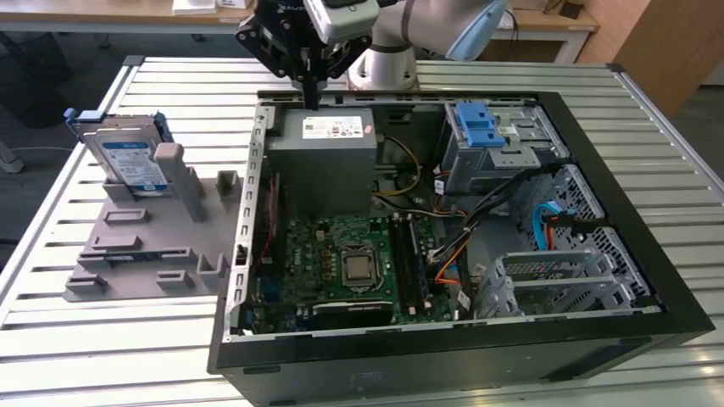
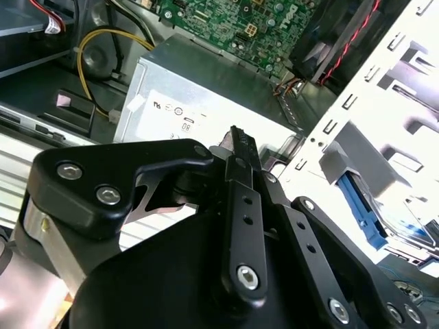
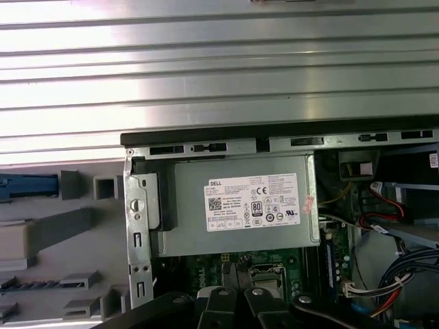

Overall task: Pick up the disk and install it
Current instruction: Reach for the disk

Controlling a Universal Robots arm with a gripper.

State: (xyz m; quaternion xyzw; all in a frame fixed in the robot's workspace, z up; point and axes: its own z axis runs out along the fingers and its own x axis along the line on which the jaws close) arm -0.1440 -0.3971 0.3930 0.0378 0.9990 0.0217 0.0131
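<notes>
The disk (image 1: 122, 158), a silver hard drive with a white-and-blue label and a blue carrier frame, stands on edge in a grey holder (image 1: 147, 229) at the exterior view's left, outside the computer case. Its blue frame edge (image 3: 27, 185) appears in the first wrist view. My gripper (image 1: 308, 97) hangs over the case's back wall, just above the grey power supply box (image 1: 328, 157), well to the right of the disk. The black fingers (image 2: 240, 154) are pressed together, shut, with nothing between them.
The open black computer case (image 1: 633, 195) lies on a slatted metal table (image 1: 169, 85). Inside are a green motherboard (image 1: 351, 254), a drive cage with a bright blue latch (image 1: 481, 125), and loose cables (image 1: 453, 254). The grey holder has several upright posts.
</notes>
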